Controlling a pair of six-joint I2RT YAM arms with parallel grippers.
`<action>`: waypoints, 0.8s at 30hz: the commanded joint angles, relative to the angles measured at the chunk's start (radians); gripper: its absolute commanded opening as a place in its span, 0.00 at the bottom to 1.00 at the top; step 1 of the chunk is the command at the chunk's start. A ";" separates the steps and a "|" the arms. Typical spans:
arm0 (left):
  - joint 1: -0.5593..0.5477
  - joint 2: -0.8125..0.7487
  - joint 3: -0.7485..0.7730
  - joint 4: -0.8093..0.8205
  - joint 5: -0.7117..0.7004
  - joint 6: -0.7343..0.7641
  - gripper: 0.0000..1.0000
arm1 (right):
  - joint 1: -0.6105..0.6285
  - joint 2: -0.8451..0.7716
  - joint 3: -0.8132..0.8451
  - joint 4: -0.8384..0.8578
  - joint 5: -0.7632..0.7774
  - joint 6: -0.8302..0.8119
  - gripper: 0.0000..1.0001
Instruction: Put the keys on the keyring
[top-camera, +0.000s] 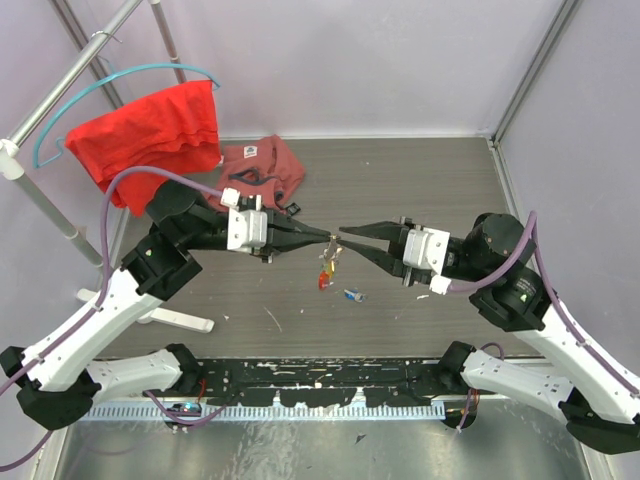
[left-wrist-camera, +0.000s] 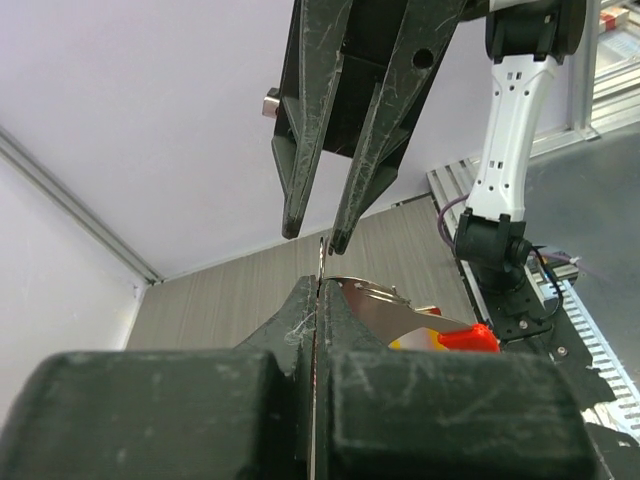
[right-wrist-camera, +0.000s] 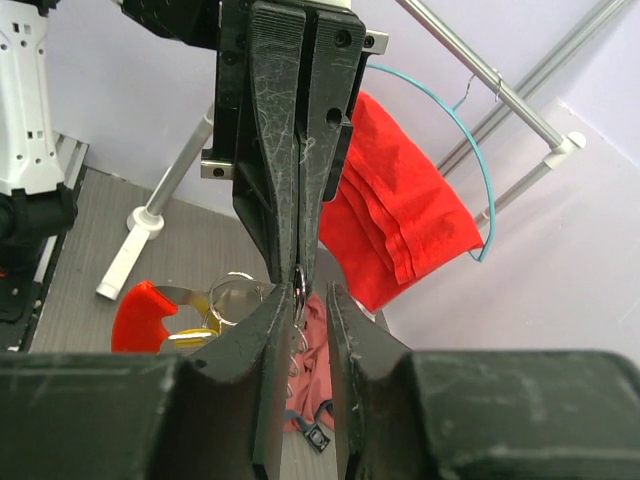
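- We see the left gripper (top-camera: 322, 236) pressed together, pinching the keyring (top-camera: 326, 262) above mid-table, its red tag (top-camera: 322, 281) hanging below.
- The right gripper (top-camera: 345, 232), at its three o'clock, has jaws slightly spread.
- A blue key (top-camera: 352, 295) lies at the tag's five o'clock.

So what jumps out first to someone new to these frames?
At centre, tip to tip, the left gripper is shut on the keyring, with the right gripper slightly open at it. The red tag dangles beneath, and a bright red garment hangs back left.
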 joint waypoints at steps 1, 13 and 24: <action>-0.001 -0.015 0.043 -0.034 -0.026 0.051 0.00 | 0.003 -0.018 0.061 -0.081 0.050 -0.049 0.27; -0.001 -0.078 -0.037 0.001 -0.045 0.167 0.00 | 0.003 -0.034 0.108 -0.212 0.098 -0.067 0.31; -0.001 -0.086 -0.058 0.022 -0.037 0.195 0.00 | 0.003 -0.012 0.097 -0.169 0.060 -0.051 0.32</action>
